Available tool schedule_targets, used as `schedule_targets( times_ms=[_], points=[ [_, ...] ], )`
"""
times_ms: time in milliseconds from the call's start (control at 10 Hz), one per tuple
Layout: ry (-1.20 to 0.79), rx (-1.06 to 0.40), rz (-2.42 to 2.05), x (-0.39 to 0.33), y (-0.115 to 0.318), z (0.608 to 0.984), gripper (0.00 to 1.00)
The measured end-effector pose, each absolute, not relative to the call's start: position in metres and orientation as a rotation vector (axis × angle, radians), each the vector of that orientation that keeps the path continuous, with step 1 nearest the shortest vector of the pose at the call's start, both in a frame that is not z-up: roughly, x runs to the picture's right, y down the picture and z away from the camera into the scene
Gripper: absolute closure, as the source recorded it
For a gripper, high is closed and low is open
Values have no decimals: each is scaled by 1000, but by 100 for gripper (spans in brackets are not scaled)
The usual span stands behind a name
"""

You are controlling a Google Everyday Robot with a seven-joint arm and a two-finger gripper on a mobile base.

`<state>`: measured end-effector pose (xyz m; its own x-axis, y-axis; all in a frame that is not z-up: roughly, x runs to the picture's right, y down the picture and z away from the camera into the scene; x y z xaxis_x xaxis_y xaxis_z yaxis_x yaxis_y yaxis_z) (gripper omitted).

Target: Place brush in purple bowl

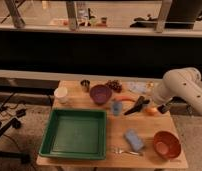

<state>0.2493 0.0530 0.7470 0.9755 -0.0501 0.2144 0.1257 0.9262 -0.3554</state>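
Observation:
The purple bowl [100, 93] stands at the back middle of the wooden table [149, 127]. The brush [130, 110], a slender black stick, slants up to the right, to the right of the bowl and above the table. My gripper [145, 101] reaches in from the right on the white arm [178, 89] and is shut on the brush's upper right end. The brush's lower tip is near a small blue cup [116, 107], about a bowl's width from the purple bowl. The reddish end is hidden.
A green tray [76, 132] fills the front left. A white cup [60, 94] and a metal cup [85, 85] stand at the back left. An orange-red bowl [166, 144], a blue sponge [134, 139] and a fork [125, 151] lie at the front right. An orange item [125, 99] lies beside the purple bowl.

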Motion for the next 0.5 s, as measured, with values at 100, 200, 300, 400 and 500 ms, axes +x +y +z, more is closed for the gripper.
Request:
schedule_targets(
  times_ms=[100, 200, 300, 400, 500],
  points=[
    [-223, -368, -113, 234, 44, 750, 84],
    [-248, -357, -148, 212, 29, 758, 84],
    [-258, -356, -164, 202, 20, 764, 84],
    [-265, -352, -182, 194, 4, 775, 84],
    [-271, -355, -193, 187, -11, 787, 84]
  ],
)
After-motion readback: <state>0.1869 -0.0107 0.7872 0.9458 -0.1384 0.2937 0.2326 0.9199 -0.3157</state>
